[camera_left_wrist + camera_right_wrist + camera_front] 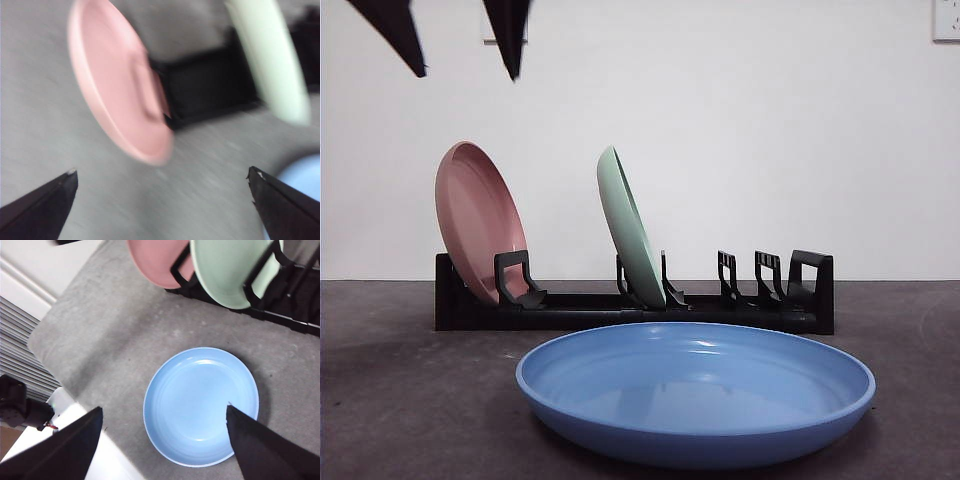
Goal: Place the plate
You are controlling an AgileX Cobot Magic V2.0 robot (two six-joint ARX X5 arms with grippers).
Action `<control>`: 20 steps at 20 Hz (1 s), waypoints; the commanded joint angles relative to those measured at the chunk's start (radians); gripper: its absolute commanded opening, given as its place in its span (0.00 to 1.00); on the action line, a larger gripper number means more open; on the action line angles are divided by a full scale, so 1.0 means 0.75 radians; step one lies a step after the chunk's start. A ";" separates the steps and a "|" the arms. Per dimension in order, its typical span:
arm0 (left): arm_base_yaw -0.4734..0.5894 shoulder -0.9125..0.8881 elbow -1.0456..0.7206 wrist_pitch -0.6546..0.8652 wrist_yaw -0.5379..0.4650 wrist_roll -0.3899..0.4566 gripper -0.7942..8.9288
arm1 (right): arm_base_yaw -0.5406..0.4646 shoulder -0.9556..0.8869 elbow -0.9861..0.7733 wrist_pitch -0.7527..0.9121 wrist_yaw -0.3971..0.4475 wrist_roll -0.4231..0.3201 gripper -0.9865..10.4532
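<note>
A blue plate lies flat on the grey table in front of a black rack. In the rack a pink plate stands on edge at the left end, and a green plate stands near the middle. My left gripper is open, high above the pink plate; its two black tips show at the top left of the front view. High over the blue plate, my right gripper hangs open and holds nothing.
To the right of the green plate the rack has several upright slot posts. The right wrist view shows the table's edge, with floor and equipment beyond. A white wall stands behind the rack.
</note>
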State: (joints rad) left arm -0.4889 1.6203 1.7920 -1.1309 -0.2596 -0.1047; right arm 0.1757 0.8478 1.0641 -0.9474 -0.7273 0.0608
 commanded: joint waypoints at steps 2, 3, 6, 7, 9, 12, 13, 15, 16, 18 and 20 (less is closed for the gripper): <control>-0.037 0.188 0.198 -0.004 -0.305 0.102 0.65 | 0.003 -0.047 0.020 -0.042 -0.011 -0.032 0.43; -0.039 0.238 0.236 -0.005 -0.356 0.119 0.65 | 0.007 -0.062 0.020 -0.057 -0.011 -0.032 0.43; -0.036 0.349 0.289 0.002 -0.483 0.131 0.65 | 0.008 -0.110 0.019 -0.071 -0.013 -0.031 0.43; -0.027 0.373 0.289 0.003 -0.489 0.134 0.62 | 0.008 -0.125 0.020 -0.071 -0.013 -0.031 0.43; -0.013 0.417 0.289 0.001 -0.488 0.135 0.59 | 0.008 -0.148 0.019 -0.075 -0.013 -0.031 0.43; 0.016 0.456 0.289 0.008 -0.496 0.135 0.59 | 0.008 -0.151 0.020 -0.096 -0.013 -0.031 0.43; 0.028 0.461 0.289 0.013 -0.497 0.134 0.59 | 0.008 -0.151 0.020 -0.101 -0.012 -0.032 0.43; 0.054 0.468 0.289 0.021 -0.497 0.132 0.58 | 0.008 -0.151 0.019 -0.102 -0.012 -0.032 0.43; 0.068 0.469 0.289 0.023 -0.497 0.127 0.58 | 0.009 -0.151 0.019 -0.102 -0.013 -0.032 0.43; 0.087 0.469 0.289 0.027 -0.485 0.116 0.53 | 0.008 -0.151 0.020 -0.103 -0.012 -0.032 0.43; 0.097 0.469 0.289 0.036 -0.478 0.109 0.43 | 0.008 -0.151 0.020 -0.103 -0.012 -0.032 0.43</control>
State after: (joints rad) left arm -0.4080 1.9457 1.9785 -1.1152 -0.6220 -0.0151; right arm 0.1776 0.7288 1.0641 -1.0286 -0.7334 0.0486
